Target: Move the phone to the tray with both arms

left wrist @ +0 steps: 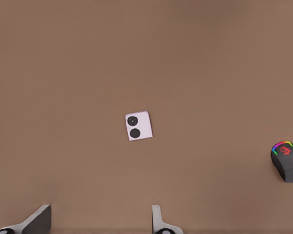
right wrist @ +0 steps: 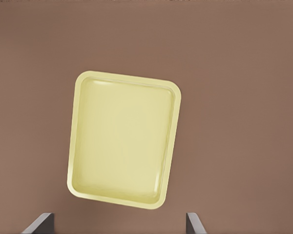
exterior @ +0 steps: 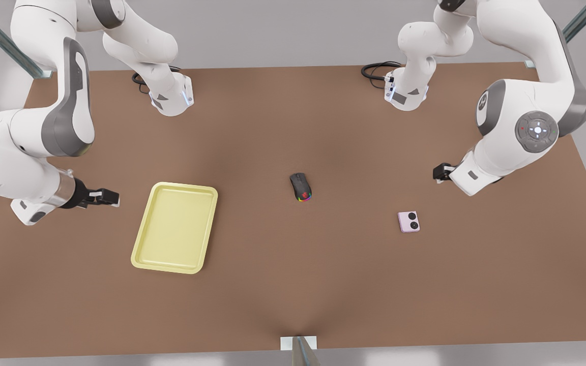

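Your folded pink phone [exterior: 408,221] lies flat on the brown table [exterior: 354,284], camera circles up, toward the front view's right and well apart from the pale yellow tray [exterior: 175,226] on the front view's left; the tray is bare.

Your left gripper [left wrist: 100,219] hangs above the phone, on the arm at the front view's right; its fingers are spread wide with nothing between them, and the phone sits ahead of the gap rather than inside it. Your right gripper [right wrist: 118,223] hovers by the tray, on the arm at the front view's left; it too is parted wide and empty, and it waits.

Judging from this, the grasp is your first risk: the phone is thin and lies flush, so fingers that come down off-centre may push it across the table instead of closing on it; a pinch near a corner could let it twist out. The black mouse with rainbow lights [exterior: 300,187] lies between phone and tray; carry the phone low and you may knock it. The handover is the second risk; if one gripper lets go before the other has a firm hold, the phone drops short of the tray.
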{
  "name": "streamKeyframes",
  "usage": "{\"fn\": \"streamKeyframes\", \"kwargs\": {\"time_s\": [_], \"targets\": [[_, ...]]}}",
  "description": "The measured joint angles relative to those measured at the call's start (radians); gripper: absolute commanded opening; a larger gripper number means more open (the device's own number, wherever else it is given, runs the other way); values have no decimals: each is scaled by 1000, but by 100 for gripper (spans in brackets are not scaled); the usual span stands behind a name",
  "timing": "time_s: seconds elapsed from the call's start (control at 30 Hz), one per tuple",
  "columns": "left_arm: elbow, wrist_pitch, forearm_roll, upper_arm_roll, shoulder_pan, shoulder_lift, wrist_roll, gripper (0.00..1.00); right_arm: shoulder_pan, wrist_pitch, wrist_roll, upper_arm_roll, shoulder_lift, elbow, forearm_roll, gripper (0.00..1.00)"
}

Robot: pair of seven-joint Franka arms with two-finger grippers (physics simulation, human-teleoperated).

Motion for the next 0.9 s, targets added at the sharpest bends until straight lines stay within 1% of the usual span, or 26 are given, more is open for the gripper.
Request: {"fn": "streamKeyframes", "kwargs": {"time_s": [0.03,0.07,0.13,0.2,0.27,0.37,0.47,0.67,0.83,0.9], "targets": [[-3,-1,1,-1,0,2,-2,100,0,2,0,0,0,0,0,100],[-7,2,0,-3,-1,32,-5,100,0,3,1,0,0,0,0,100],[-42,34,-3,-5,-2,154,-10,100,1,6,1,0,0,0,0,100],[-157,132,-9,-8,-2,223,-15,100,2,7,2,0,-1,0,0,100],[-266,256,-13,-9,-5,245,-19,100,2,9,2,0,-1,0,0,100],[-344,405,-16,-8,1,273,-24,100,2,10,3,0,-1,0,1,100],[-464,546,-41,-4,26,262,-31,100,1,11,3,0,-1,0,1,100],[-498,746,-69,-2,31,277,-63,100,0,11,3,0,0,0,2,100],[-491,834,-67,0,35,324,-84,100,0,11,2,0,0,0,2,100],[-492,854,-68,18,37,329,-93,100,1,12,2,0,0,0,2,100]]}}
